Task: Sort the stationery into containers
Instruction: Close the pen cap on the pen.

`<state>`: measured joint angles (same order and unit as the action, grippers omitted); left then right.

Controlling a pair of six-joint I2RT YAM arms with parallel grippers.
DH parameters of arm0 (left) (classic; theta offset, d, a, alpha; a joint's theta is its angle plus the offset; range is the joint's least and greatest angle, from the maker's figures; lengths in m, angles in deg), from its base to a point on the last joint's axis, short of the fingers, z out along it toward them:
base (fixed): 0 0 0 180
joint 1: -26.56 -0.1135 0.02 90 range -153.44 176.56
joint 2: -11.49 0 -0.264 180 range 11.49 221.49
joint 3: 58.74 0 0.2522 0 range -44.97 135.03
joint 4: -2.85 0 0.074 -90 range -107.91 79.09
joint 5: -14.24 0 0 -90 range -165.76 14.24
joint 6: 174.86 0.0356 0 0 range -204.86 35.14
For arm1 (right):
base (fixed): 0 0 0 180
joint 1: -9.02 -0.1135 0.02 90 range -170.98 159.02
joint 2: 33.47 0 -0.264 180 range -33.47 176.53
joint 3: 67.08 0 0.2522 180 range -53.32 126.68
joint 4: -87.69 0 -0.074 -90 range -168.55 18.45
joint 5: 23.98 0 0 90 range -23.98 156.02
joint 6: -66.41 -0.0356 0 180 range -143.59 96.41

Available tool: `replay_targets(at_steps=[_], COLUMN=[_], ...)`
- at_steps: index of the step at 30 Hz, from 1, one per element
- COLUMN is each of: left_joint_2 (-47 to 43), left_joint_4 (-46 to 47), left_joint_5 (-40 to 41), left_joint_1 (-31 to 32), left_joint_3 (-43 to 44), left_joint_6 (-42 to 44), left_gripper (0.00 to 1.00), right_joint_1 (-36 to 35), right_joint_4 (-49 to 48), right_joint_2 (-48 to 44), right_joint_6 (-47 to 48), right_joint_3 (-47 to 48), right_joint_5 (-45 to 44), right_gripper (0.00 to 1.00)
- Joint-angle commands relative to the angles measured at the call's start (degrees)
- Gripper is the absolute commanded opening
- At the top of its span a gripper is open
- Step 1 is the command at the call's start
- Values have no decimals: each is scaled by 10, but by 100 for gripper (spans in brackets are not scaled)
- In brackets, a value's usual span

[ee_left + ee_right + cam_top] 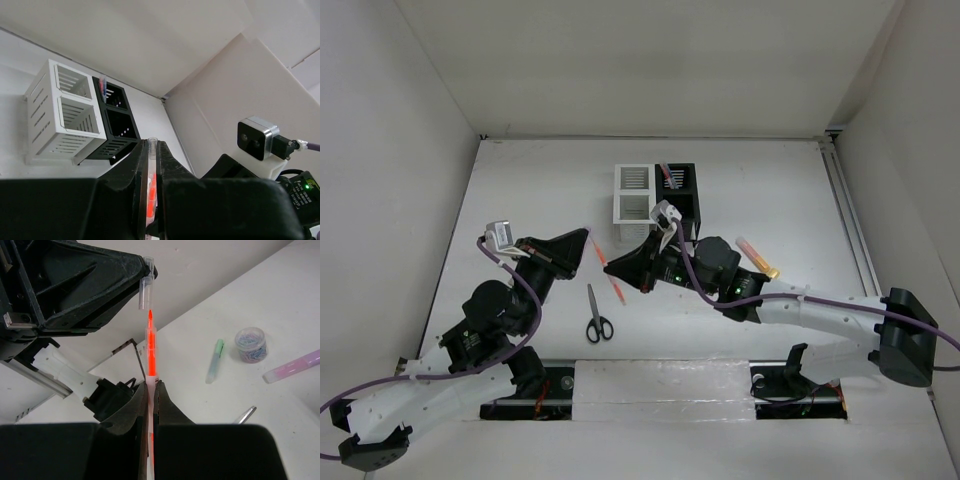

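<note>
My right gripper (151, 385) is shut on a slim orange pen (150, 352), whose bare tip points up at a clear cap (145, 290). That cap (152, 150) is pinched in my shut left gripper (152, 146), just apart from the pen tip. From above, both grippers, left (590, 240) and right (612, 268), meet in front of the containers, the pen (616, 290) between them. The white container (633, 195) and black container (680, 195) stand side by side. A pen (102, 86) stands in the black one's far compartment. Black-handled scissors (598, 318) lie on the table.
A yellow-orange highlighter (756, 257) lies behind my right arm. Below the right gripper lie a green pen (215, 360) and a translucent round piece (251, 344) filled with clips. White walls enclose the table on three sides.
</note>
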<state>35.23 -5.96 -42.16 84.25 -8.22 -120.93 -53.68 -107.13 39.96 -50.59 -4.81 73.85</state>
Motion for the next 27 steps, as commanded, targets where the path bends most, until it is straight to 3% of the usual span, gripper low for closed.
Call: replay_targets(at_steps=[1, 19, 27], left_joint_2=[-7, -2, -14], left_joint_4=[28, 39, 111], left_joint_5=[-5, -22, -71], left_joint_1=[2, 2, 2], left_joint_3=[-3, -13, -89], left_joint_6=[0, 11, 59], left_gripper=[0, 0, 0], right_joint_1=[2, 2, 2], right_joint_4=[-15, -15, 35], right_joint_2=[-8, 19, 1], right_joint_6=[9, 9, 10], right_joint_3=[26, 62, 85], right_joint_5=[-5, 15, -6], right_gripper=[0, 0, 0])
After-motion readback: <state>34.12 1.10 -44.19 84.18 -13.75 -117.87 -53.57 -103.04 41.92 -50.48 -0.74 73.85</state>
